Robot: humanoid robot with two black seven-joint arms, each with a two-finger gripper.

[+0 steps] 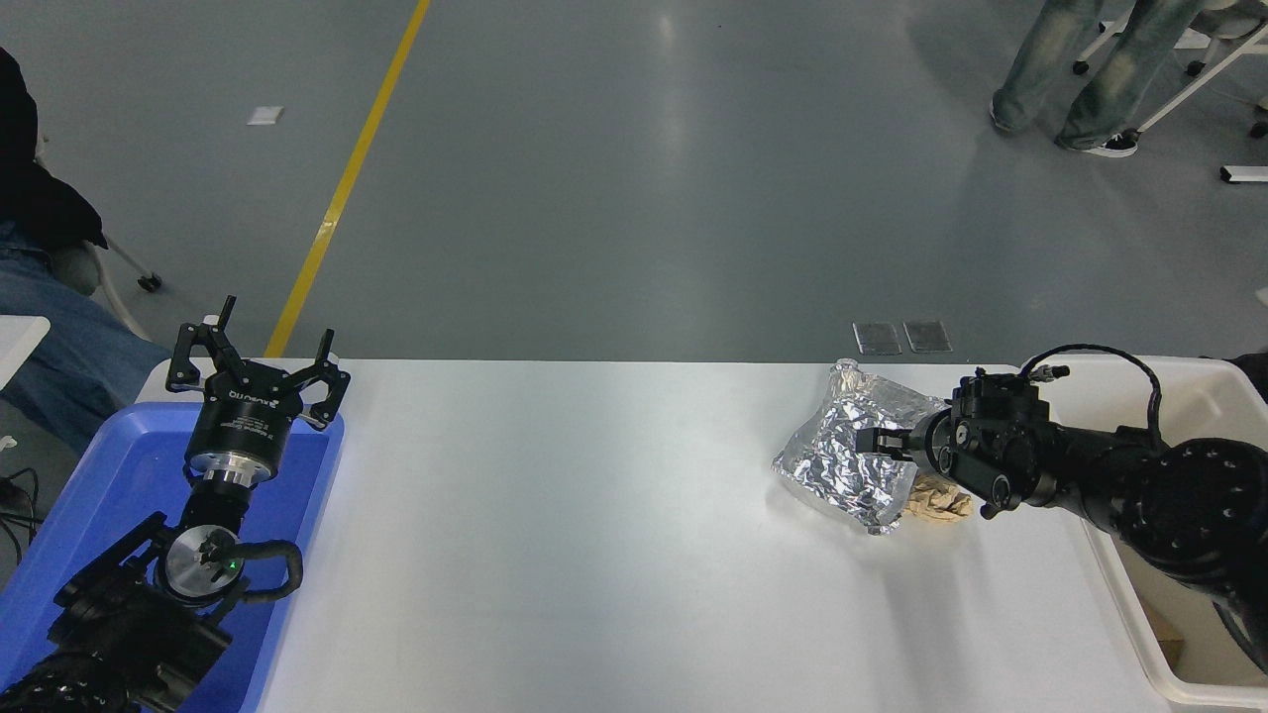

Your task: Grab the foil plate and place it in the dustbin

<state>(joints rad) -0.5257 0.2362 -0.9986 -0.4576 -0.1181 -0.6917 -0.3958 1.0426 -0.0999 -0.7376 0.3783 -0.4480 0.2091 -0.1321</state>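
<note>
The foil plate (842,460), crumpled shiny silver, lies on the white table (594,515) at the right, near the far edge. My right gripper (878,442) comes in low from the right and sits at the plate's right rim, open, with its fingers against the foil. The dustbin (1204,396), a cream-white bin with a thick rim, stands at the table's right end, behind and under my right arm. My left gripper (256,371) is open and parked over the blue tray at the lower left.
A tan crumpled paper wad (941,503) lies right beside the plate, under my right wrist. A shallow blue tray (109,485) sits at the table's left end. A person's legs (1070,69) stand at the far right; another person (40,297) sits at the left.
</note>
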